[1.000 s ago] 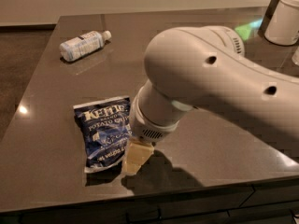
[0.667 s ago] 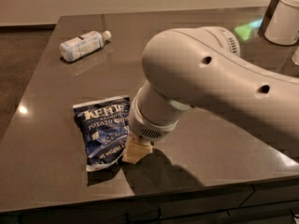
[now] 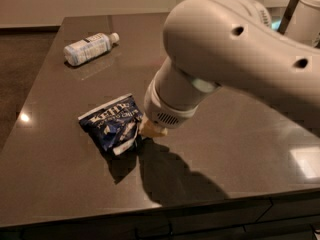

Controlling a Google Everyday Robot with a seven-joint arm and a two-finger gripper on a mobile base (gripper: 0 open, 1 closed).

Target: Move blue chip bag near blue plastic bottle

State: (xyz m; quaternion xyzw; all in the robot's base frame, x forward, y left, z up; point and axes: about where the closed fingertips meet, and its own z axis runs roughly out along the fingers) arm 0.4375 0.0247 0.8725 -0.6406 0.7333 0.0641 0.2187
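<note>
The blue chip bag (image 3: 112,124) is crumpled at the front left of the dark table (image 3: 240,154), its right edge raised off the surface with a shadow under it. My gripper (image 3: 148,129) sits at that right edge, mostly hidden under my white wrist and arm (image 3: 225,49), and is shut on the bag. The blue plastic bottle (image 3: 90,48) lies on its side at the far left of the table, cap pointing right, well apart from the bag.
A white cylindrical object (image 3: 306,14) stands at the far right corner, behind my arm. The table's front edge (image 3: 150,216) runs well below the bag. Dark floor lies to the left of the table.
My gripper has closed onto the bag's right edge. The bag, flat before, is now scrunched, partly lifted and shifted slightly toward the back. The bottle has not moved.
</note>
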